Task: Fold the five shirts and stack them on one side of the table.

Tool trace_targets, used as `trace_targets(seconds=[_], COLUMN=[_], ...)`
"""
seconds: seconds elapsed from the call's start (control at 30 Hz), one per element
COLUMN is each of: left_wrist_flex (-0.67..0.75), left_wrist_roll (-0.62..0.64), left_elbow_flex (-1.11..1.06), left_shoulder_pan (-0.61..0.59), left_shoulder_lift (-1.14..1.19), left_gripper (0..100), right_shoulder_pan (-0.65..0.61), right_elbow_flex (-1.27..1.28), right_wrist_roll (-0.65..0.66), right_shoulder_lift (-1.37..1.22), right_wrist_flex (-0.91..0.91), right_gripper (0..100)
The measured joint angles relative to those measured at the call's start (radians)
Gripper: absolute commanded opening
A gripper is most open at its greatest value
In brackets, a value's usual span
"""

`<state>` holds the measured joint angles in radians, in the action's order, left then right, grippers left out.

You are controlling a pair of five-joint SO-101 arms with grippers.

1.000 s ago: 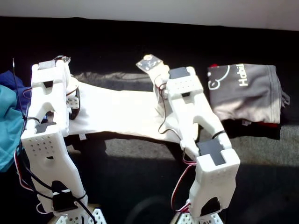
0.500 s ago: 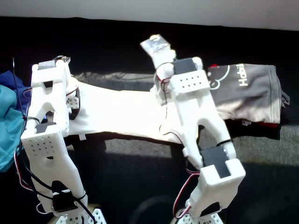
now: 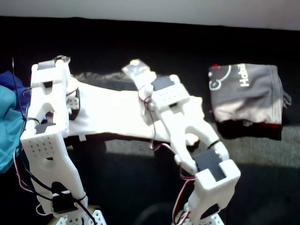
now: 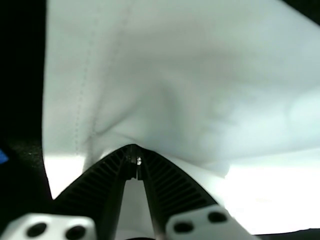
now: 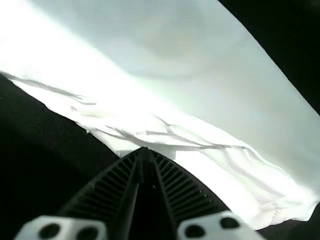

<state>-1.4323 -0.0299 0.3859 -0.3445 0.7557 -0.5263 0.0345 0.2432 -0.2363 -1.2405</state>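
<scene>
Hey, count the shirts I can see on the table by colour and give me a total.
White shirt: 1
Grey shirt: 1
Teal shirt: 1
Dark blue shirt: 1
Total: 4; a red edge under the grey one may be another.

White shirt (image 3: 112, 112) smooth matt cloth; jaws ribbed black plastic; table cover (image 3: 131, 161) matt.
</scene>
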Motion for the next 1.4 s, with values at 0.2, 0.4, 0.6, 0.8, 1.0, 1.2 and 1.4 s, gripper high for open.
trace_targets(seconds=[0.2,0.4,0.6,0.8,1.0,1.2,1.4], left_wrist_flex=[0.000,0.000,0.000,0.000,0.000,0.000,0.000], left_wrist_roll=[0.000,0.000,0.000,0.000,0.000,0.000,0.000], left_elbow_flex=[0.000,0.000,0.000,0.000,0.000,0.000,0.000], left_shoulder_pan=[0.000,0.000,0.000,0.000,0.000,0.000,0.000], left_shoulder_lift=[0.000,0.000,0.000,0.000,0.000,0.000,0.000], left_gripper=[1,1,1,1,1,1,1], right_shoulder_pan=[0.037,0.038,0.078,0.114,0.133,0.262,0.373], right_elbow_flex=[0.012,0.009,-0.086,-0.069,0.196,0.522,0.539], right_wrist_roll=[-0.028,-0.031,-0.031,-0.031,0.011,0.084,0.146], right_shoulder_lift=[-0.091,-0.166,-0.123,0.095,0.325,0.364,0.264], right_wrist_flex=[0.146,0.167,0.044,-0.075,-0.064,0.178,0.255], right_gripper=[0.7,0.7,0.7,0.7,0.7,0.7,0.7])
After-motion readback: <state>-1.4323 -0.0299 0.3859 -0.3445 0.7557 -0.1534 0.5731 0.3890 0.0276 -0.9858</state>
